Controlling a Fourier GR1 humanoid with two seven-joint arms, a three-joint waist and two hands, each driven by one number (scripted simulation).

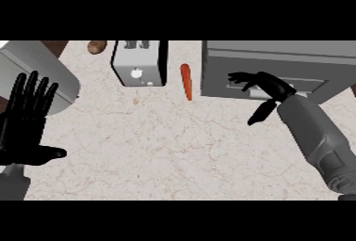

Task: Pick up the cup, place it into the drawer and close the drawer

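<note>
- Right hand [264,87] at 2 o'clock, fingers curled against grey drawer [278,70] front; clamped or not, unclear.
- Left hand [28,117] at 9 o'clock, resting spread, fingers up.
- Cup unseen.

no readable text, labels or numbers

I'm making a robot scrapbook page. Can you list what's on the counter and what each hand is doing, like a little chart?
left hand: open, fingers up, resting at the view's left edge
right hand: fingers curled at the front of the grey drawer unit
cup: not visible
carrot: lying on the counter between the toaster and the drawer unit
toaster: near the counter's back
counter: pale marble top
</note>
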